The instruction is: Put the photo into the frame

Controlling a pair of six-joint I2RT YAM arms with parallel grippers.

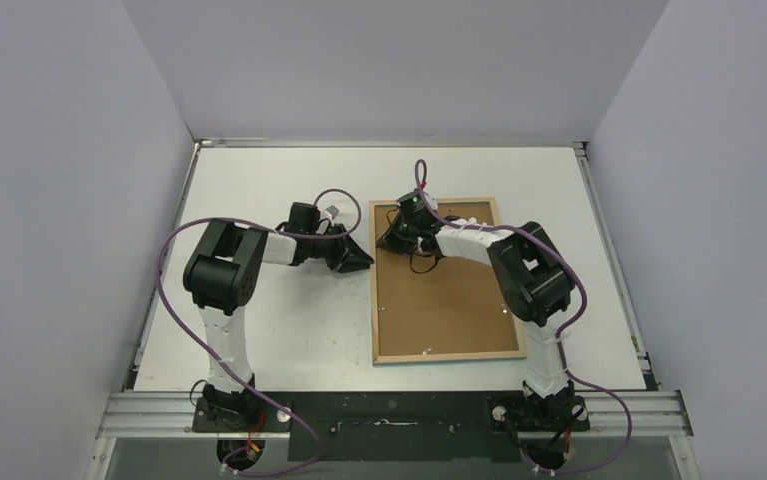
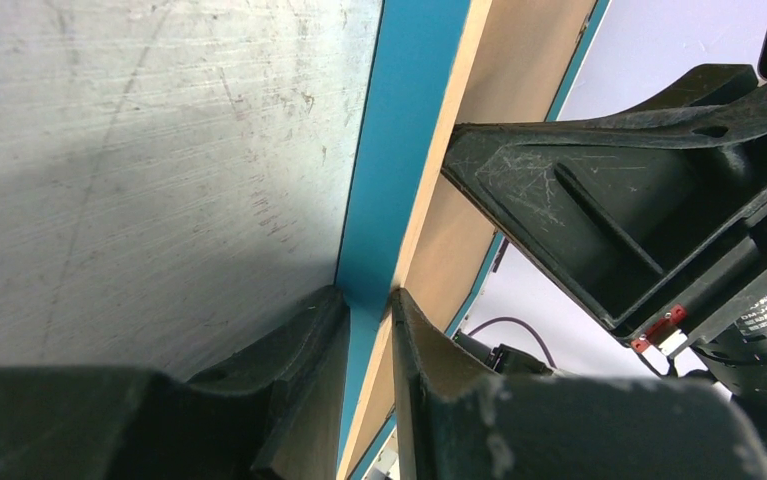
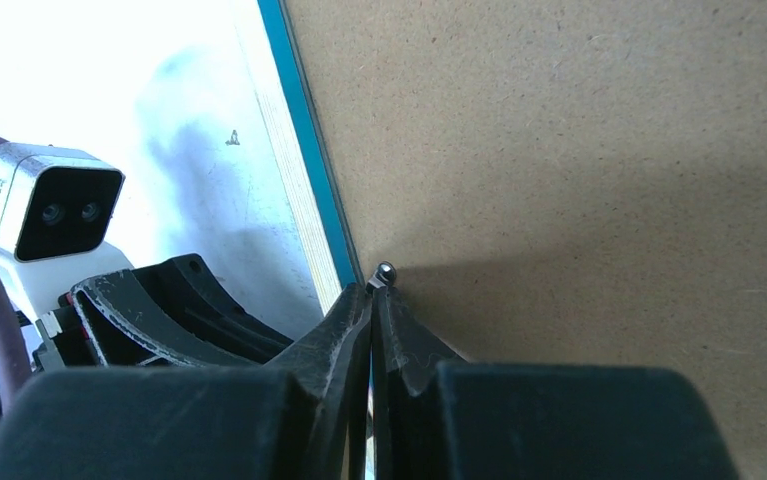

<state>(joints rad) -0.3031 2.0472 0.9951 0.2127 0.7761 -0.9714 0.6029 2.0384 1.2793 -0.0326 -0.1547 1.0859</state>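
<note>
Fingers (image 2: 304, 335) of the left gripper (image 1: 364, 262) are pinching the frame's (image 1: 374, 320) nine-o'clock long edge; right gripper (image 1: 396, 238), tips together, is touching its eleven-o'clock metal tab (image 3: 385, 271).

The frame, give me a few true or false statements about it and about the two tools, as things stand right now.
1. The frame lies with its brown backing board facing up. True.
2. The left tool clamps the frame's edge on the left arm's side. True.
3. The right tool is wide open above the backing board. False: its fingers are closed together, with their tips at a small metal tab near the frame's edge.
4. The photo lies in plain sight beside the frame. False: no photo shows in any view.
</note>
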